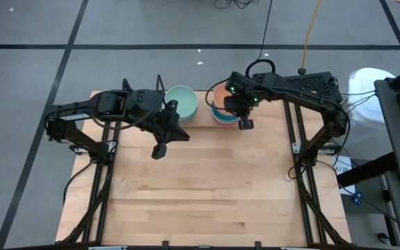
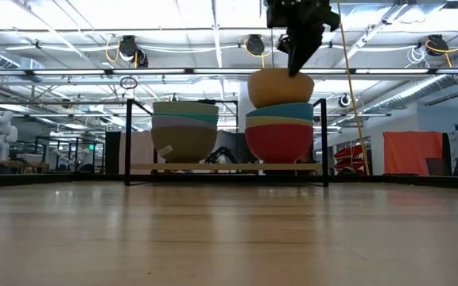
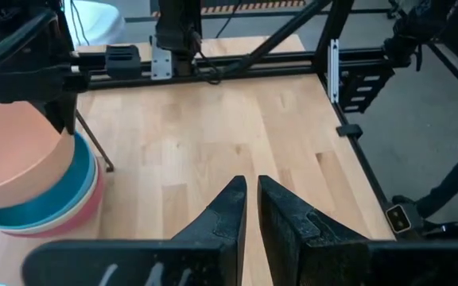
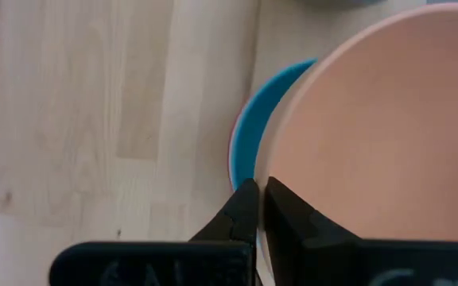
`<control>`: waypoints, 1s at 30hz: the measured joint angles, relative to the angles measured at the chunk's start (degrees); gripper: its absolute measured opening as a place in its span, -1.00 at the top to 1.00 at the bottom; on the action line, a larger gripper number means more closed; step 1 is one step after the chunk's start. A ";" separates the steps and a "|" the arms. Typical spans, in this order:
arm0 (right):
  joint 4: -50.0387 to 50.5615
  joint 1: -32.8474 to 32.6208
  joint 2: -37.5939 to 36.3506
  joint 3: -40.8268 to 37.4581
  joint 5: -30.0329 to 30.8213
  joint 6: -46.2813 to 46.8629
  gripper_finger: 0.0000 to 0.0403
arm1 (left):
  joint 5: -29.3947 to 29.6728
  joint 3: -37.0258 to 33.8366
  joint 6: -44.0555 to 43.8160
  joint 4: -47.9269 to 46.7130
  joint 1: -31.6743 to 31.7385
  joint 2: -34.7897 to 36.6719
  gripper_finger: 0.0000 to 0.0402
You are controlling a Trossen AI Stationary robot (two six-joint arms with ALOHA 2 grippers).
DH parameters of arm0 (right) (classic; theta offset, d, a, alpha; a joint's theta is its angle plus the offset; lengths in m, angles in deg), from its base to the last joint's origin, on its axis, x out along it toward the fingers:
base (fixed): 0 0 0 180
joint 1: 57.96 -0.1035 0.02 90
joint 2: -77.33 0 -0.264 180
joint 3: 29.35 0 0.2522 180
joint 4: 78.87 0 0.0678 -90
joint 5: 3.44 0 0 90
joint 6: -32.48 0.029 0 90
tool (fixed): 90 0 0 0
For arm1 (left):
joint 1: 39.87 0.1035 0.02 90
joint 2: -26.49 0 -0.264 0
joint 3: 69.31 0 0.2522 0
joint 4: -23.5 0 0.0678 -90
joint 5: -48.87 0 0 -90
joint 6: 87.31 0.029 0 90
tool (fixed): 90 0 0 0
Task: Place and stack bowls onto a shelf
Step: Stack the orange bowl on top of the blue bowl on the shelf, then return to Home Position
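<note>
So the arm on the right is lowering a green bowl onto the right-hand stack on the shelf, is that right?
Not quite: that bowl is orange, not green. The low view shows the right gripper pinching the rim of the orange bowl above the right-hand stack on the shelf. The rest holds.

free: tabletop point(image 1: 214, 187) front and middle | blocked: far edge, shelf point(image 2: 225, 168) with bowl stacks point(image 2: 280, 119)

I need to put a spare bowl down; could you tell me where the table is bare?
The wooden table is bare from the shelf forward to its near edge, between the side frames. The back edge is crowded: both bowl stacks, the left gripper, and the right gripper holding the orange bowl.
</note>
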 joint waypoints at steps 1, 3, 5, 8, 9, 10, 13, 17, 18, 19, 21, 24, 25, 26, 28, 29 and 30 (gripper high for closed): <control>0.38 0.33 0.00 0.01 -0.08 -0.01 1.00 | 0.00 0.00 -0.02 -0.02 0.00 0.06 0.81; 1.40 0.84 0.00 0.00 -0.77 -0.04 1.00 | 0.02 0.00 -0.02 -0.13 0.00 0.04 0.81; 1.59 1.34 0.16 0.02 -3.57 -0.22 1.00 | 0.02 0.00 -0.01 -0.08 0.00 0.10 0.81; 1.52 1.74 0.26 0.02 -6.19 -0.26 1.00 | 0.02 0.00 -0.02 -0.11 0.00 0.12 0.81; 1.33 1.74 0.26 0.02 -6.05 -0.33 1.00 | 0.02 0.00 -0.02 -0.11 0.00 0.10 0.81; 1.11 1.74 0.26 0.02 -5.93 -0.51 1.00 | 0.02 0.00 -0.02 -0.08 0.00 0.10 0.81; 0.92 1.80 0.28 0.02 -5.94 -1.62 1.00 | 0.02 0.00 -0.02 -0.08 0.00 0.10 0.81; -0.98 1.80 0.22 -1.23 -5.93 -1.73 0.96 | 0.02 0.00 -0.02 -0.08 0.00 0.10 0.81; -1.82 1.80 0.22 -2.14 -5.90 -1.70 0.95 | 0.02 0.00 -0.02 -0.07 0.00 0.10 0.81; -2.11 1.80 0.30 -3.04 -5.80 -1.69 0.93 | 0.02 0.00 -0.02 -0.08 -0.02 0.10 0.81; -2.97 1.87 0.37 -4.91 -5.15 -1.66 0.89 | 0.02 0.00 -0.04 -0.08 -0.02 0.08 0.81; -5.56 1.85 0.24 -8.03 -0.99 -1.83 0.83 | 0.02 0.00 -0.11 -0.08 -0.02 0.08 0.81; -5.98 1.85 0.31 -8.85 0.26 -1.90 0.80 | 0.02 0.00 -0.09 -0.08 -0.02 0.08 0.81; -6.53 1.87 0.35 -9.65 1.42 -1.94 0.77 | 0.02 0.00 -0.08 -0.08 -0.02 0.08 0.81; -7.83 1.90 0.36 -10.94 3.02 -1.95 0.72 | 0.02 0.00 -0.10 -0.08 -0.02 0.08 0.81; -8.21 1.91 0.35 -11.31 3.20 -1.94 0.69 | 0.02 0.00 -0.11 -0.08 -0.02 0.08 0.81; -8.21 1.91 0.35 -11.45 3.19 -1.95 0.66 | 0.02 0.00 -0.10 -0.08 -0.02 0.08 0.81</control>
